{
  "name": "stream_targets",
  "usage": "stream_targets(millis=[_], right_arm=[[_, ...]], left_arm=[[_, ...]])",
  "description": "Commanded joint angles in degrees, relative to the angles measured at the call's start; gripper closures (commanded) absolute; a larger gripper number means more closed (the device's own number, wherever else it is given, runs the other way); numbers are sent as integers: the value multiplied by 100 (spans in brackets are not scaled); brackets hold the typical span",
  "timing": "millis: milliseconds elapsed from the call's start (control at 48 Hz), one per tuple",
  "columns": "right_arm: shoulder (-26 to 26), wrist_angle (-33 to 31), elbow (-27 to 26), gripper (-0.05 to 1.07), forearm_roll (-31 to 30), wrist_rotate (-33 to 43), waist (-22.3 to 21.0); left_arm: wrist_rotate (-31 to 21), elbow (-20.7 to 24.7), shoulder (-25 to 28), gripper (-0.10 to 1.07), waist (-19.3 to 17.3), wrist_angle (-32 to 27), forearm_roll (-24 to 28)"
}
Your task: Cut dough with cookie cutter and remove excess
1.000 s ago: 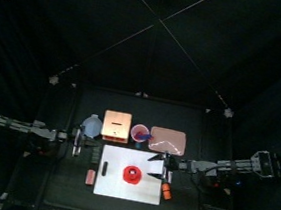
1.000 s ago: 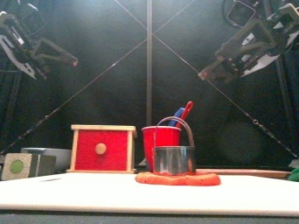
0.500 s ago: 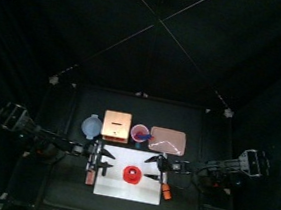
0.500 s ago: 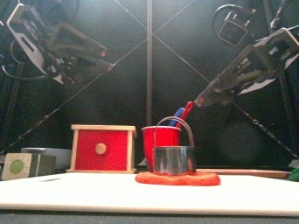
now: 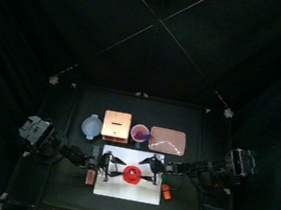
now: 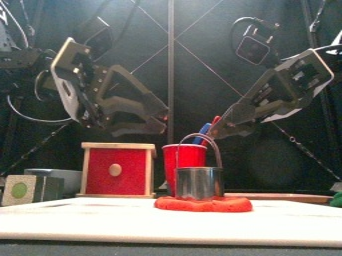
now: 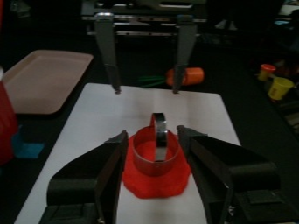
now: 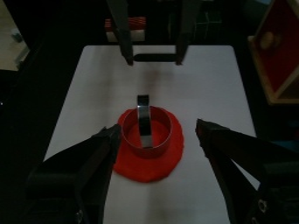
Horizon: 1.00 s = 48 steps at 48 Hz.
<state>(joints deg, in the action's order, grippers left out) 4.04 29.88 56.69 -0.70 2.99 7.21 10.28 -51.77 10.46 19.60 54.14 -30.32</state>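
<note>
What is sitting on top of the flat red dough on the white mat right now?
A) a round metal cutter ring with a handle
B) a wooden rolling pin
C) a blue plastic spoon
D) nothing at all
A: a round metal cutter ring with a handle stands on the flat red dough, which lies on the white mat; the front view shows it too.
</note>
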Motion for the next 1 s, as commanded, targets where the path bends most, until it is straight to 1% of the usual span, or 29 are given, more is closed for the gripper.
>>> stream_targets(millis=[0,104,250,375,500,583,833,979], right_arm=[[-105,97,-158,5,0,0,9],[-316,167,-211,6,18,0,26],[-519,404,-211,9,18,0,26],[-580,721,-176,17,18,0,44],[-642,765,-185,26,18,0,35],[-712,765,-220,29,35,0,35],[-853,765,-272,31,141,0,44],[-853,765,-290,31,141,0,53]], left_arm=[[62,193,79,8,62,62,-185],[79,343,272,3,88,53,-185],[123,501,457,3,132,53,-193],[229,571,571,3,132,53,-299],[396,668,677,3,132,53,-439],[527,729,747,3,132,53,-545],[677,844,826,4,132,53,-668],[677,853,826,9,132,-18,-686]])
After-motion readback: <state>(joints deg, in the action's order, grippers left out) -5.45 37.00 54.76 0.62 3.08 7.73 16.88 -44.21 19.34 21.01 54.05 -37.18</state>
